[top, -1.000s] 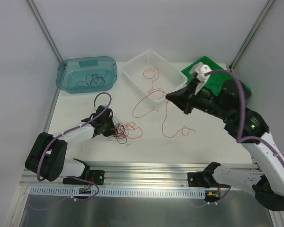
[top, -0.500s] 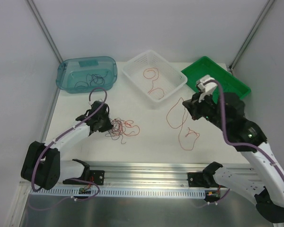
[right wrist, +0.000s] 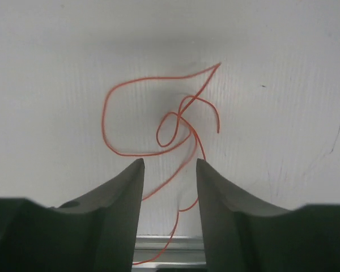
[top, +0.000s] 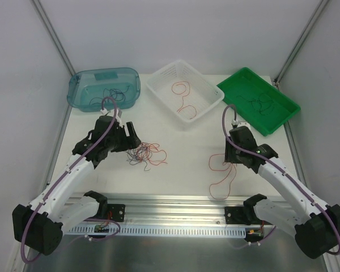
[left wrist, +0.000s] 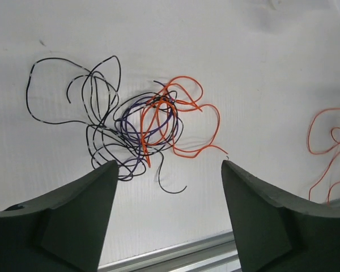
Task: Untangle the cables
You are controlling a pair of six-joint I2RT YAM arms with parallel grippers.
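A tangle of black, purple and orange cables (top: pixel 146 154) (left wrist: pixel 139 127) lies on the white table left of centre. My left gripper (top: pixel 131 135) (left wrist: pixel 170 163) hovers just left of and above it. Its jaws are wide open with nothing between them. A single red cable (top: pixel 222 175) (right wrist: pixel 103 119) lies apart on the right, trailing down to the front rail. My right gripper (top: pixel 233 161) (right wrist: pixel 170 161) stands over it, open. The red cable runs on the table under the gap between its fingers, and they do not pinch it.
At the back stand a teal bin (top: pixel 73 85) with black cables, a white basket (top: pixel 161 71) holding a red cable (top: pixel 181 93), and a green tray (top: pixel 280 122) with dark cables. An aluminium rail (top: pixel 175 198) runs along the front edge.
Both grippers went from shut to open. The right arm drew the red cable from near the basket toward the front and let it go. The left gripper released the tangle and backed off.
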